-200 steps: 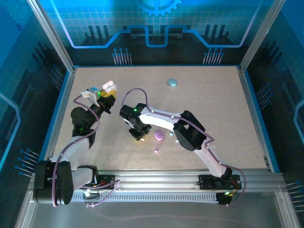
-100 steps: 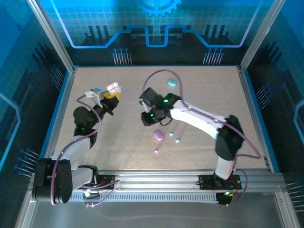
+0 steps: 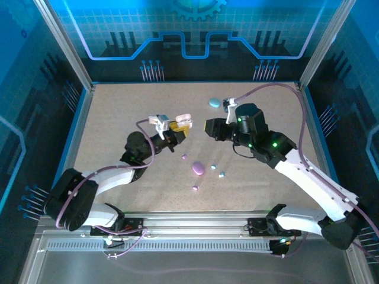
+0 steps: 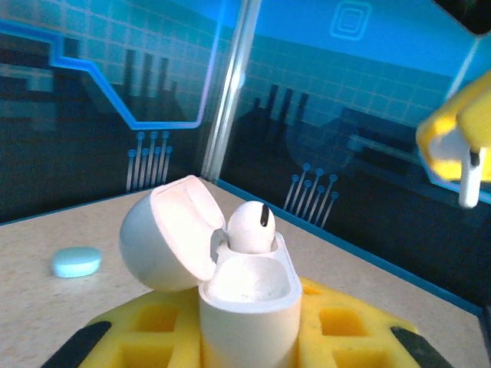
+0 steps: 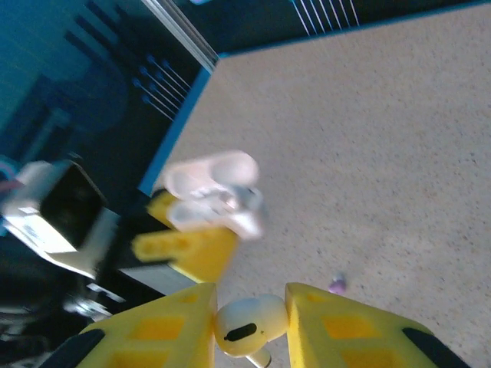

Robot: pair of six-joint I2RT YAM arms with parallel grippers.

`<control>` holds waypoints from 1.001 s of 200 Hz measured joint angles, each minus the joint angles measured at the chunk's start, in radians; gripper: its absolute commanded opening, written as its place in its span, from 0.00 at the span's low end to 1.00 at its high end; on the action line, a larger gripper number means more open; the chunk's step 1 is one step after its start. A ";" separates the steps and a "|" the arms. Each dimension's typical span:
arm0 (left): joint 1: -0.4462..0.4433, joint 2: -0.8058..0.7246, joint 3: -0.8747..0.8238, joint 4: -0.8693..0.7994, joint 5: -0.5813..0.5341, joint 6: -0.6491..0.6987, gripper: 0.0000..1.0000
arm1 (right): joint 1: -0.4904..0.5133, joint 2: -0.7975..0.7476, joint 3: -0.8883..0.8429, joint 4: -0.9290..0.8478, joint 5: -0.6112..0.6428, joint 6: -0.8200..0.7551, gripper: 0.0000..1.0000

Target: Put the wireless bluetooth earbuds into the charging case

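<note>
Left wrist: glossy rounded white case cradles one smooth earbud.

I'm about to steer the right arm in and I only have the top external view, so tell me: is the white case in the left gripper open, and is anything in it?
Observer: Yes. In the left wrist view, the white charging case in the left gripper is open, with its lid flipped back.
Operator: Any bud inside?
Observer: One white earbud sits in the slot farther from that camera. The nearer slot looks empty.
Operator: What's the right gripper got?
Observer: In the right wrist view, the right gripper is shut on a second white earbud.
</note>
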State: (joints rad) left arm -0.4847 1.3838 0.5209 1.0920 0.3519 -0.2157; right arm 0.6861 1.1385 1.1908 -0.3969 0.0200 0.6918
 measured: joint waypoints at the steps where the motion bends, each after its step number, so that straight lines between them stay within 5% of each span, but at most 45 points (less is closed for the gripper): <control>1: -0.006 0.005 0.002 0.003 -0.004 0.002 0.18 | 0.000 -0.003 -0.002 0.005 0.000 0.002 0.31; 65: -0.177 0.108 0.029 0.125 -0.156 0.058 0.18 | 0.026 -0.009 -0.032 0.085 0.028 0.046 0.31; 200: -0.207 0.108 0.032 0.179 -0.233 0.096 0.19 | 0.086 0.091 0.002 0.130 0.086 0.049 0.32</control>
State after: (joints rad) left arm -0.6914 1.4918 0.5529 1.2705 0.1192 -0.1196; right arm 0.7723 1.2297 1.1923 -0.2672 0.1059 0.7410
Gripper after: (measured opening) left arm 0.228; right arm 0.318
